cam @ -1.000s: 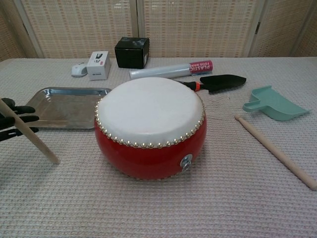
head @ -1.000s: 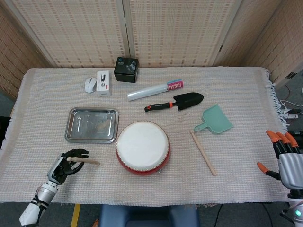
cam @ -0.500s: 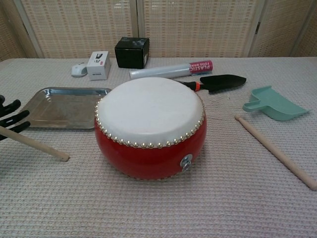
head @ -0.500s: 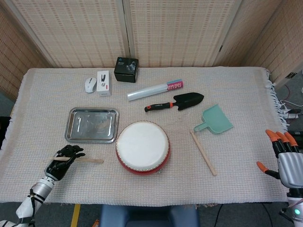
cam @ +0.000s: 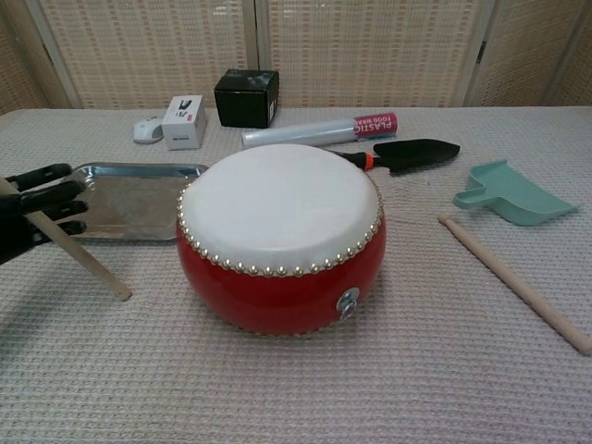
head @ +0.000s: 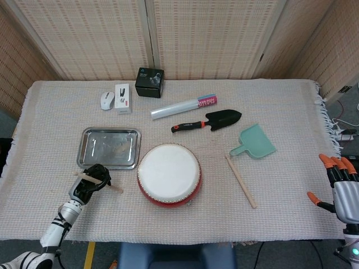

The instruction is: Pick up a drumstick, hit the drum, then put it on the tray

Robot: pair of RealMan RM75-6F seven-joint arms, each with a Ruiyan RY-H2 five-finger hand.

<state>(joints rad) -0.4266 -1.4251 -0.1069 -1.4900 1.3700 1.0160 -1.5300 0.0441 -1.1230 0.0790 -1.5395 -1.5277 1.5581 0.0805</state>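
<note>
Gripping a drumstick (head: pixel 100 182), the left hand (head: pixel 90 182) seemingly sits in front of the tray (head: pixel 109 163), left of the drum (head: pixel 169 174).

Counted on the table: two drumsticks (head: pixel 99 181) (head: pixel 241 181), one drum (head: pixel 169 174), one tray (head: pixel 109 148), one trowel (head: pixel 208 120), one dustpan (head: pixel 254 142), one film roll (head: pixel 183 107), one black box (head: pixel 150 82), one mouse (head: pixel 106 100), one white box (head: pixel 123 98)
</note>
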